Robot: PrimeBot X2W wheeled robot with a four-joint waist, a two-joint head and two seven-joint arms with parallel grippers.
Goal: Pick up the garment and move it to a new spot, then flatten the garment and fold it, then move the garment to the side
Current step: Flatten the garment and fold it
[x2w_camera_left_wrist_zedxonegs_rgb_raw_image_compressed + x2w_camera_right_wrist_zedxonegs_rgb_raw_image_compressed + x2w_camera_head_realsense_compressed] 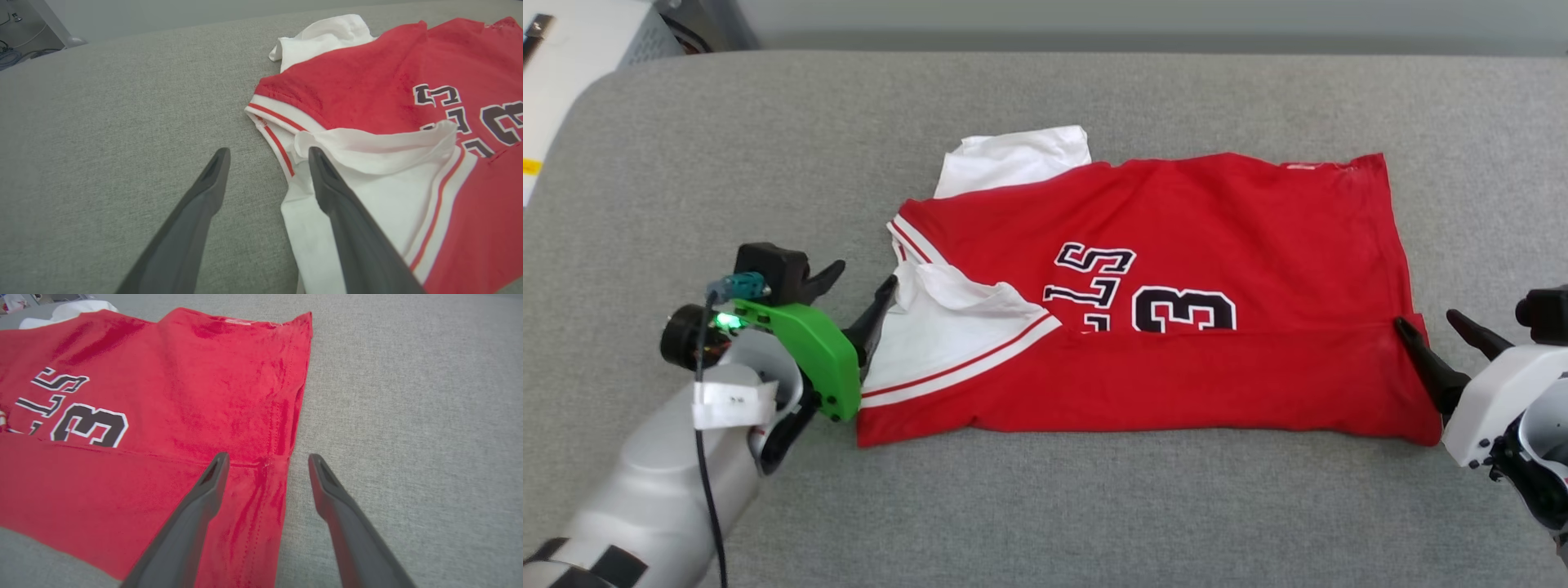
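The garment point(1176, 269), a red jersey with white sleeves and black-and-white lettering, lies on the grey padded surface with its near long edge folded up over part of the lettering. My left gripper point(862, 286) stands open at its left end; one finger is over the folded white sleeve point(367, 183), the other over bare surface. At the right end my right gripper point(1429, 327) is open too, straddling the red hem edge point(282, 465), with one finger over the cloth and the other over the grey surface. Nothing is held.
The grey padded surface point(1094, 506) extends wide on all sides of the garment. A white box and dark equipment point(588, 41) sit beyond the far left corner. The far edge meets a pale wall.
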